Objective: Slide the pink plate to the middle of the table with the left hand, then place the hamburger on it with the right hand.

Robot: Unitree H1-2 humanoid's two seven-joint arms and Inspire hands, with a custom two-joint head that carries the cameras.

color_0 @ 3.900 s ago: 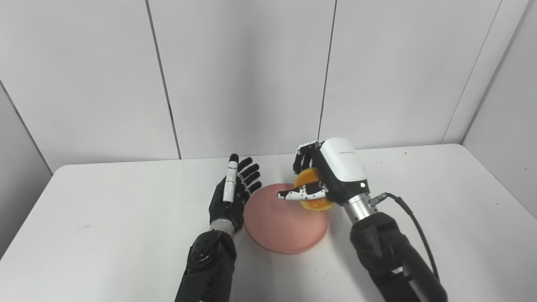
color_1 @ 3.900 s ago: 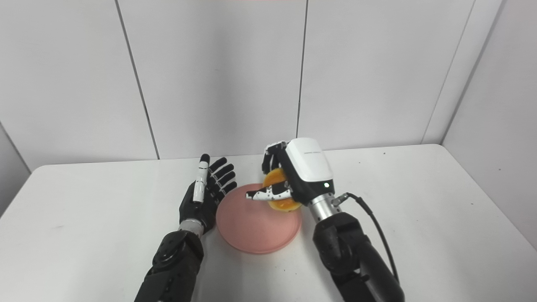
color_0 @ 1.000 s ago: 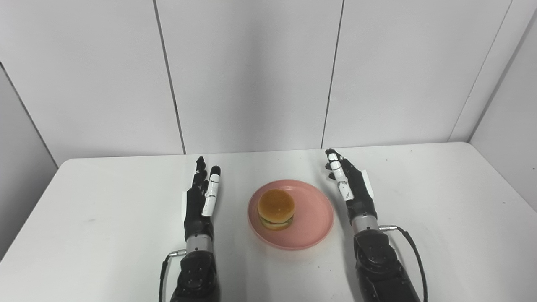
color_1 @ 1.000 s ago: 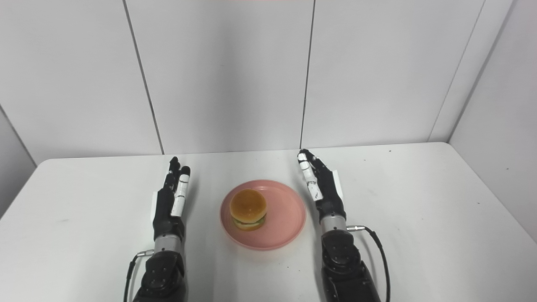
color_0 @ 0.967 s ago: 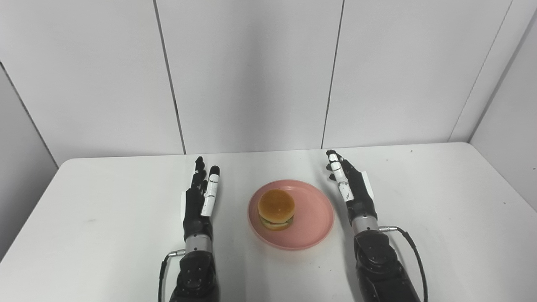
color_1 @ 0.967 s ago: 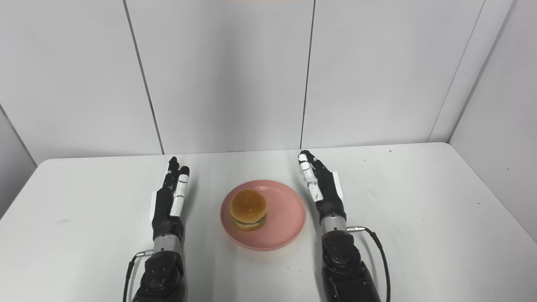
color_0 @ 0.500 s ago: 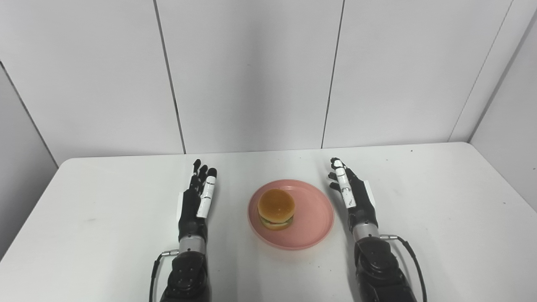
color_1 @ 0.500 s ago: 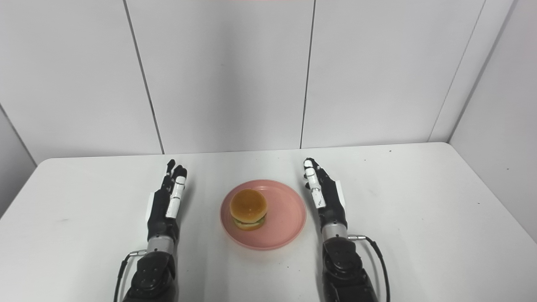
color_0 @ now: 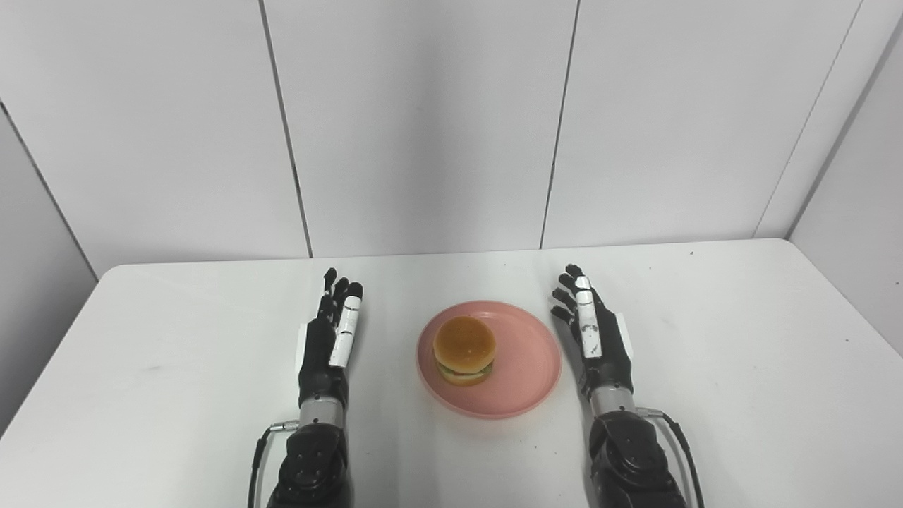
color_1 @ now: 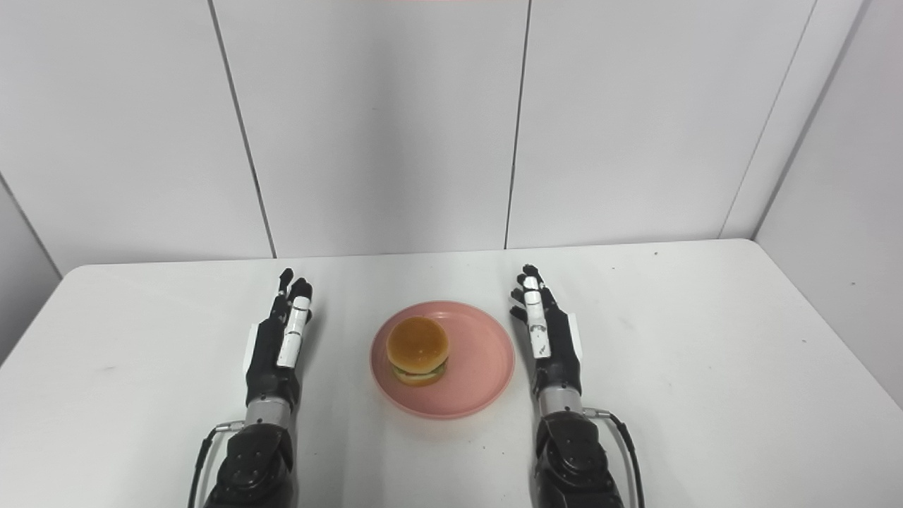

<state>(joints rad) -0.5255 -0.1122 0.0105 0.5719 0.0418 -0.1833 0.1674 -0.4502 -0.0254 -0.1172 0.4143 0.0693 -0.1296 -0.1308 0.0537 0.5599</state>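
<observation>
On white table (color_0: 176,367), grey panel walls (color_0: 423,120) behind: left robot hand (color_0: 328,339), right robot hand (color_0: 596,335) spread, empty.

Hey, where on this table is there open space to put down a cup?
Bare table lies right of the right hand, left of the left hand, and along the back wall. The middle is crowded: the pink plate with the hamburger sits between both hands.

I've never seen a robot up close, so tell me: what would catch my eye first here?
The hamburger sitting on a pink plate in the middle of the white table, the only colour in the scene. Flanking it lie two black-and-white robot hands, the left hand and right hand, both open, holding nothing, clear of the plate.
</observation>
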